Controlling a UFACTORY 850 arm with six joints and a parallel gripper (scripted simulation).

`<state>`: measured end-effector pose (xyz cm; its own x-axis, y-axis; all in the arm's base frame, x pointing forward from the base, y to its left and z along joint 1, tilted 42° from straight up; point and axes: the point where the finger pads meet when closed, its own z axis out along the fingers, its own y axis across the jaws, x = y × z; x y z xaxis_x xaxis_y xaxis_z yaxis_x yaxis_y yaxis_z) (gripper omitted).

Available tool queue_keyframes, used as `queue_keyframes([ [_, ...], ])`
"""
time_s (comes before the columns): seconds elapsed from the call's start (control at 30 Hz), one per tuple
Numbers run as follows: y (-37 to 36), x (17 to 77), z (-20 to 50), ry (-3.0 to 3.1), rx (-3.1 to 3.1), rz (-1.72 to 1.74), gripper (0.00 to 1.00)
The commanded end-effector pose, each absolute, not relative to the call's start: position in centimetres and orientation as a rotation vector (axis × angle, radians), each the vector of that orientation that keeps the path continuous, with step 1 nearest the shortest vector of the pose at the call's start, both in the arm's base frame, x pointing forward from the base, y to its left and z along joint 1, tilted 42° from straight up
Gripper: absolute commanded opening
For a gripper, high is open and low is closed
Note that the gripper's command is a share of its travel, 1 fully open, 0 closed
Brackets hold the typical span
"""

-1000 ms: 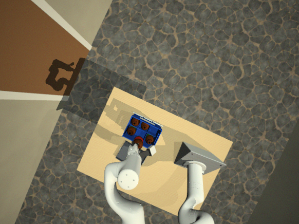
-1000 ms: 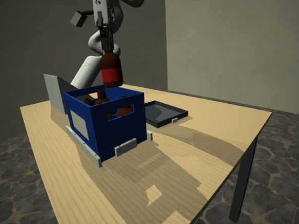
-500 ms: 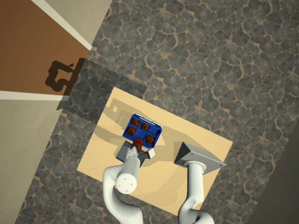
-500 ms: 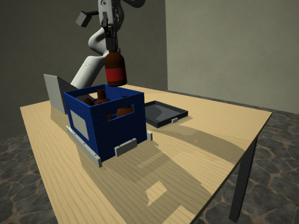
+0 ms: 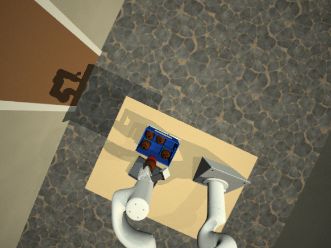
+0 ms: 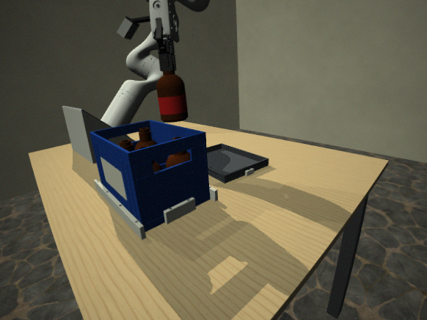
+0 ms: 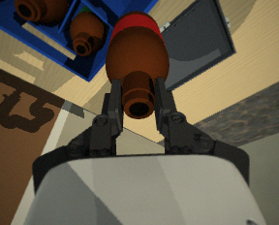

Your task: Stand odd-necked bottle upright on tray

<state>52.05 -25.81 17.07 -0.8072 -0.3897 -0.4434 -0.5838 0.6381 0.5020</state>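
One red-labelled bottle (image 5: pixel 150 164) (image 6: pixel 172 97) (image 7: pixel 138 53) clamped in part-open tool (image 5: pixel 147 169) (image 6: pixel 168 70) (image 7: pixel 138 89); pale wood table (image 5: pixel 182 193) (image 6: pixel 312 154) (image 7: pixel 194 99), stone-patterned floor (image 5: pixel 227 68) (image 6: pixel 396 235) (image 7: pixel 242 113), plain beige-grey wall (image 6: pixel 330 59).

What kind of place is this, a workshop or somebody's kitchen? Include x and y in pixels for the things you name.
Probably a robot test area rather than a kitchen: a robot arm (image 5: pixel 137 209) (image 6: pixel 161 11) stands on a wooden table (image 5: pixel 182 207) (image 6: pixel 312 169), which carries a blue crate (image 5: pixel 169 164) (image 6: pixel 170 187) of brown bottles and a dark tray (image 5: pixel 133 167) (image 6: pixel 240 175) (image 7: pixel 203 70). The stone-patterned floor (image 5: pixel 227 54) alone wouldn't tell.

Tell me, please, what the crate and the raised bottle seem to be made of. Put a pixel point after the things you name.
The crate (image 5: pixel 153 148) (image 6: pixel 172 191) looks like matte blue plastic, judging by its even colour and thin moulded walls. The raised bottle (image 5: pixel 150 164) (image 6: pixel 172 88) (image 7: pixel 137 53) could be brown glass or plastic; no contents show through.
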Motion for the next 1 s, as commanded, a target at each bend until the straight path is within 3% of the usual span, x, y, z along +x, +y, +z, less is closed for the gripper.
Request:
queue_keyframes([
  [0.0,-25.5,52.2,17.5,2.566,-0.784,0.936,0.0],
  [0.97,-21.1,52.8,21.5,2.566,-0.784,0.936,0.0],
])
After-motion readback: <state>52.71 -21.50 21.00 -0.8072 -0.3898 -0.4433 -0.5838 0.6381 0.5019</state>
